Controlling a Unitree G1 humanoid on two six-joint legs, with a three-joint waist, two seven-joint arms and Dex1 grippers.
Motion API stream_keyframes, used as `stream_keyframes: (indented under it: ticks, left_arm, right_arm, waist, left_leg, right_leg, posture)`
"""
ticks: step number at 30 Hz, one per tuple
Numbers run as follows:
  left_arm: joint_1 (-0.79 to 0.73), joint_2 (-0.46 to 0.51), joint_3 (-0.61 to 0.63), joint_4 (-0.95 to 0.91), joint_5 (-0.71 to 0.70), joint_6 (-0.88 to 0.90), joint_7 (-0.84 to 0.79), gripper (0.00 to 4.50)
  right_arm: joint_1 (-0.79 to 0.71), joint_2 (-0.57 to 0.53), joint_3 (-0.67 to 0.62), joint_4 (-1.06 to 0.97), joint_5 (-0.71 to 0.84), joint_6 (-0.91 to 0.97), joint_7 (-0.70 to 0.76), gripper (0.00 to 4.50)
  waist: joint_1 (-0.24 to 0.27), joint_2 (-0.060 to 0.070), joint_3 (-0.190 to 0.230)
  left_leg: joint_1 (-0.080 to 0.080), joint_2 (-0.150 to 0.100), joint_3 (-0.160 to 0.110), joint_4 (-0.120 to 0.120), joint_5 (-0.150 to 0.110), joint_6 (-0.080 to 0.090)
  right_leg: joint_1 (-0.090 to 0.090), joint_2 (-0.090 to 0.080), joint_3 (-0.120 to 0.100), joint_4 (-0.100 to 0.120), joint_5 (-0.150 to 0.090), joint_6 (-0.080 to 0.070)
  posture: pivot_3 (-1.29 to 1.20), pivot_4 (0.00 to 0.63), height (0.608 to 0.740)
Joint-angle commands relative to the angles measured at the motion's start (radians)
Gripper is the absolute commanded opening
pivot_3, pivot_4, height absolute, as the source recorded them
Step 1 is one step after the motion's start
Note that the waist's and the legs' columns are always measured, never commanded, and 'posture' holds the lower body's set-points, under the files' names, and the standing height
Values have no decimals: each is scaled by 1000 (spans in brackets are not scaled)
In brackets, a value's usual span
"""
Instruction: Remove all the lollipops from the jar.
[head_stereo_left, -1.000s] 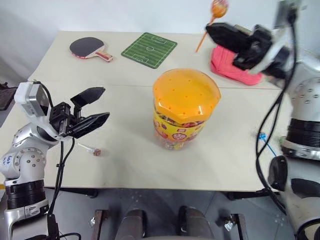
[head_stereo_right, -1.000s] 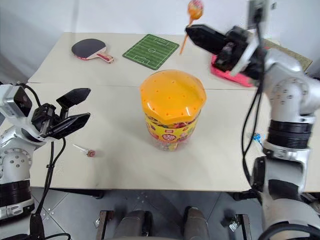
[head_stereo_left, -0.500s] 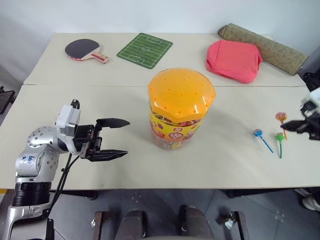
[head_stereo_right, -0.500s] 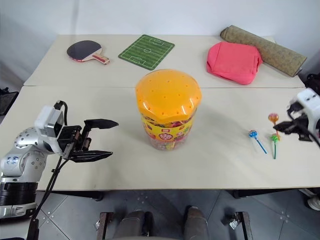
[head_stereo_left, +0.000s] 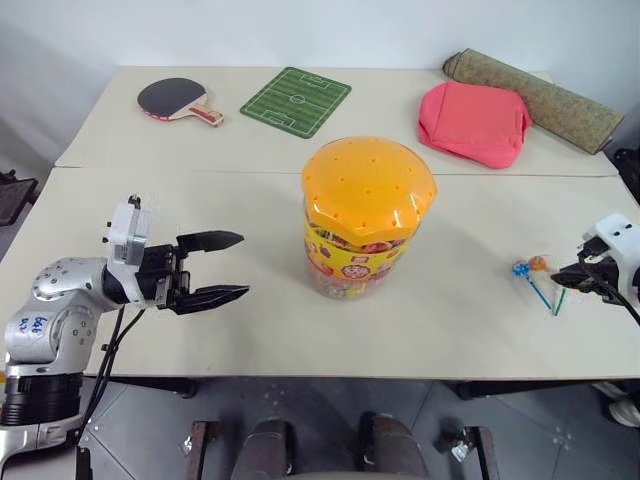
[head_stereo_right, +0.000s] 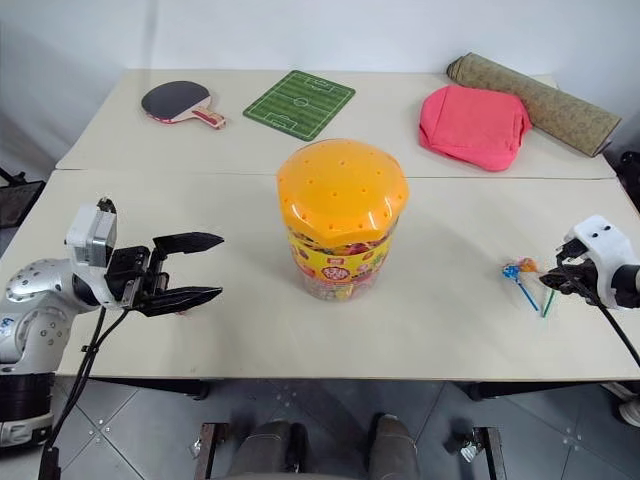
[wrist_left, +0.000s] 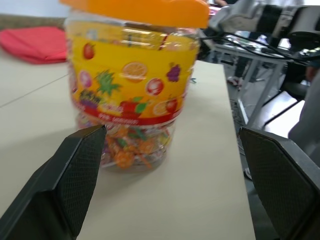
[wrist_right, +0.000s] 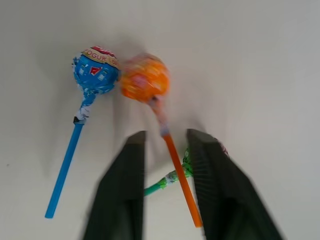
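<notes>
Nearest, at the left, the left gripper (head_stereo_left: 228, 267) hovers over the surface (head_stereo_left: 450, 330) with its two black fingers spread wide and nothing between them, pointing toward the jar (head_stereo_left: 366, 218). At the near right edge, the right gripper (wrist_right: 165, 150) hangs low over three lollipops lying touching or just beside one another: the blue lollipop (wrist_right: 95, 70), the orange lollipop (wrist_right: 145, 78) and the green lollipop (wrist_right: 165, 180), mostly hidden behind a finger. Its jaws stand partly apart on either side of the orange stick; whether they pinch it or have let go, I cannot tell.

The lollipops look light: hard round heads in crinkly, slippery wrappers on thin stiff sticks. The stick, close under the head, is likely the surest place to hold one; the head would probably roll or slip out.

The jar stands mid-surface, a clear plastic tub with a glossy yellow fruit-printed label and a domed orange lid dotted with small holes, the lid on. Wrapped sweets show through its clear base. No stick stands in the lid holes.

Farther back lie a table-tennis bat (head_stereo_left: 175, 98), a green pitch-printed mat (head_stereo_left: 296, 100), a soft pink cushion (head_stereo_left: 473, 122) and a rolled brown mat (head_stereo_left: 535, 98).
</notes>
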Motion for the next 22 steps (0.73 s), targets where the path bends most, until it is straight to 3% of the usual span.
stream_keyframes:
  ticks: [1,6,8,10,16,22]
  left_arm:
    - [1,24,62,15,-6,22,60,4500]
    - [38,50,73,36,67,-37,83,4500]
    - [114,46,62,27,192,-172,128,4500]
    - [189,36,73,1,271,-268,171,4500]
    - [358,-9,150,-109,286,-319,261,4500]
    - [466,-50,186,-223,310,-303,371,4500]
  right_arm:
    - [56,-35,-102,-141,79,-69,143,2753]
    - [156,-8,-222,-361,251,-124,371,4412]
    - [90,140,-175,-456,316,-163,322,4461]
    - [72,253,-92,-495,274,-272,326,4461]
    - [55,424,13,-393,156,-541,341,4461]
    - [62,520,15,-308,131,-733,343,4461]
  waist:
    - [-1,0,0]
    - [-2,0,0]
    - [-7,-2,-1]
    - [-17,-6,-3]
    - [11,-5,-3]
    - [18,-6,-3]
  left_leg:
    - [0,0,0,0,0,0]
    - [0,0,-1,-1,0,0]
    - [1,0,-1,-1,0,0]
    - [4,3,0,-1,-1,-2]
    - [0,4,-2,0,-2,-2]
    - [2,4,-2,1,-2,-2]
  right_leg:
    - [0,0,0,0,0,0]
    - [0,0,-1,0,0,0]
    - [1,0,-1,0,0,0]
    - [3,3,-1,-1,0,-1]
    - [0,3,-2,-1,1,-1]
    - [2,4,-2,-1,1,-1]
  posture:
    - [0,150,740]
    - [0,150,740]
    - [0,150,740]
    - [0,150,740]
    - [0,150,740]
    - [0,150,740]
